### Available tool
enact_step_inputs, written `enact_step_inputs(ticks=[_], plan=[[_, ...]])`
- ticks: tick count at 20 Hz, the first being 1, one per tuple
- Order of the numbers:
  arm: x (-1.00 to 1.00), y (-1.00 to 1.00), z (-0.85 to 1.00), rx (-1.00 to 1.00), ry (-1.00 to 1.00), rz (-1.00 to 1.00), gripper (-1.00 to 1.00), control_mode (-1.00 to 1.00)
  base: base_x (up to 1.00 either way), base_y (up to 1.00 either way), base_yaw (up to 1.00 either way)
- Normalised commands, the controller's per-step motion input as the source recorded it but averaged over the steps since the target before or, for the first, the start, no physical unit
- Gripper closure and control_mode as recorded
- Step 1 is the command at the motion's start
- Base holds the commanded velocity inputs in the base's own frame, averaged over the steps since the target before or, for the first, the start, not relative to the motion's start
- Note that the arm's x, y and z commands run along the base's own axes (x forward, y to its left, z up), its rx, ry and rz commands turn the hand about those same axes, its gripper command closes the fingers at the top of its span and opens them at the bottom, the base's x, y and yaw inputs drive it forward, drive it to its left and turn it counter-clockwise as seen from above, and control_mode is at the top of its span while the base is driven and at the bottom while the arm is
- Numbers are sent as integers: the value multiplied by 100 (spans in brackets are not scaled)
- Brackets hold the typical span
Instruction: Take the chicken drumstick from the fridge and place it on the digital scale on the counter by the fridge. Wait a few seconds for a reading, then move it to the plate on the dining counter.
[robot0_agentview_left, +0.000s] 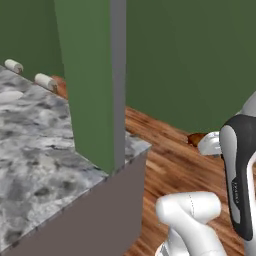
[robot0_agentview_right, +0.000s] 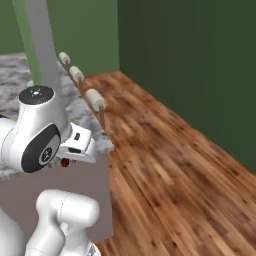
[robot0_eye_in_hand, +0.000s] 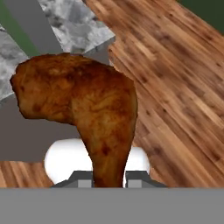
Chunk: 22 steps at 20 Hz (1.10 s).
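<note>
The chicken drumstick (robot0_eye_in_hand: 87, 105) is reddish-brown, and my gripper (robot0_eye_in_hand: 109, 179) is shut on its thin end, with the thick end pointing away. In the left base view the drumstick (robot0_agentview_left: 195, 138) pokes out of the gripper (robot0_agentview_left: 200, 141) above the wooden floor, right of the dining counter (robot0_agentview_left: 35, 150). In the right base view it is a small red bit (robot0_agentview_right: 65, 162) under the hand, by the counter's corner (robot0_agentview_right: 92, 127). A pale flat oval at the slab's far left edge may be the plate (robot0_agentview_left: 9, 96). The fridge and the digital scale are out of view.
A green and grey pillar (robot0_agentview_left: 95, 75) stands on the counter's near corner. Stools with white cushions (robot0_agentview_left: 45, 80) (robot0_agentview_right: 95, 97) line the counter's far side. Wooden floor (robot0_agentview_right: 170, 165) spreads to the right, bounded by dark green walls (robot0_agentview_left: 190, 55).
</note>
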Motion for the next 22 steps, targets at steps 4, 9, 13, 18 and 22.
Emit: enact_step_inputs(ticks=[4, 9, 13, 18, 22], plan=[[0, 0, 0, 0, 0, 0, 100, 100, 100, -100, 21], [0, 0, 0, 0, 0, 0, 100, 100, 100, -100, 35], [0, 0, 0, 0, 0, 0, 100, 100, 100, -98, 40], [0, 0, 0, 0, 0, 0, 100, 100, 100, -95, 41], [0, 0, 0, 0, 0, 0, 100, 100, 100, -90, 40]])
